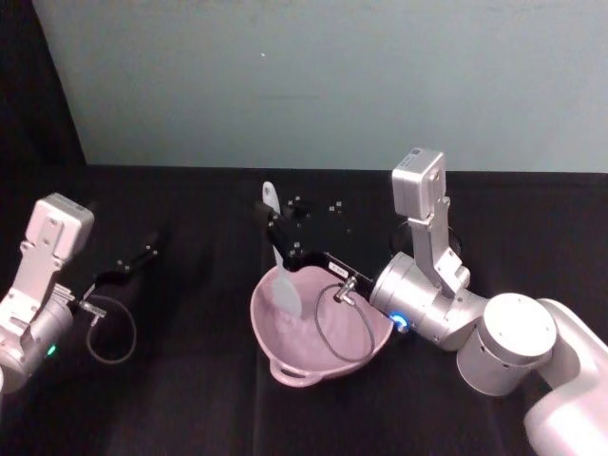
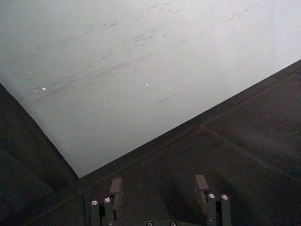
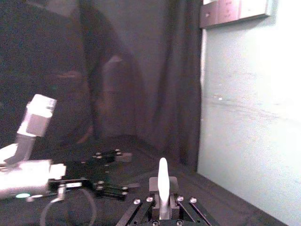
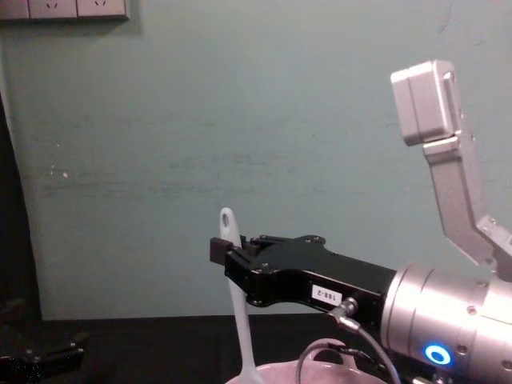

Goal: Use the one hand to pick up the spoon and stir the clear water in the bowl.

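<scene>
The right gripper [image 1: 278, 239] is reaching in over the bowl [image 1: 264, 328] from the bowl's right side, its jaws pinching the thin handle of the white spoon [image 1: 284, 285]. The spoon is standing nearly upright, its flat blade dipping inside the bowl by the far-left wall and its holed end rising well above the rim. The left gripper [image 1: 133, 261] is sitting well to the left of the bowl, its fingers [image 2: 115, 188] spread apart around nothing
</scene>
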### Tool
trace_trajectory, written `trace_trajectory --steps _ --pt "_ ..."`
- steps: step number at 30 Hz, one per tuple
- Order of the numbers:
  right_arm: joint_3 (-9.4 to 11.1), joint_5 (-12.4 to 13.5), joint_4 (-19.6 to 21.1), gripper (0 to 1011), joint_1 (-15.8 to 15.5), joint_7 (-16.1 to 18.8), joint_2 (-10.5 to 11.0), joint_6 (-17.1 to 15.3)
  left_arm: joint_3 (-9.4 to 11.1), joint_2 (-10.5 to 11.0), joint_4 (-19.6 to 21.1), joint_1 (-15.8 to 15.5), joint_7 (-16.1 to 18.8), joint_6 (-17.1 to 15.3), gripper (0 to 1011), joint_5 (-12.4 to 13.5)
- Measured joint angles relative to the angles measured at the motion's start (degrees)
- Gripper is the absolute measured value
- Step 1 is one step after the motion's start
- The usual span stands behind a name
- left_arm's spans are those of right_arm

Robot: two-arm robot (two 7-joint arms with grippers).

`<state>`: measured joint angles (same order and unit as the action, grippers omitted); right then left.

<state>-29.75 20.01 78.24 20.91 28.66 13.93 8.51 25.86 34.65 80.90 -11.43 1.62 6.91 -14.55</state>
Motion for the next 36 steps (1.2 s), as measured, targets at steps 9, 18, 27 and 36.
trace_trajectory --steps 9,18,27,36 --pt "1.7 -3.4 -3.2 116 1.0 -3.5 -1.6 3.4 0.0 0.0 0.0 0.0 0.0 0.0 1005 0.0" --pt "4.1 -5.5 -1.8 117 -0.4 -5.1 -0.5 3.5 0.0 0.0 0.0 0.0 0.0 0.0 1005 0.0" --pt "5.8 -5.1 2.8 117 -3.7 -4.1 2.0 1.4 0.0 0.0 0.0 0.0 0.0 0.0 1005 0.0" --pt "4.6 -2.5 6.6 116 -5.9 -0.4 3.4 -0.3 0.0 0.0 0.0 0.0 0.0 0.0 1005 0.0"
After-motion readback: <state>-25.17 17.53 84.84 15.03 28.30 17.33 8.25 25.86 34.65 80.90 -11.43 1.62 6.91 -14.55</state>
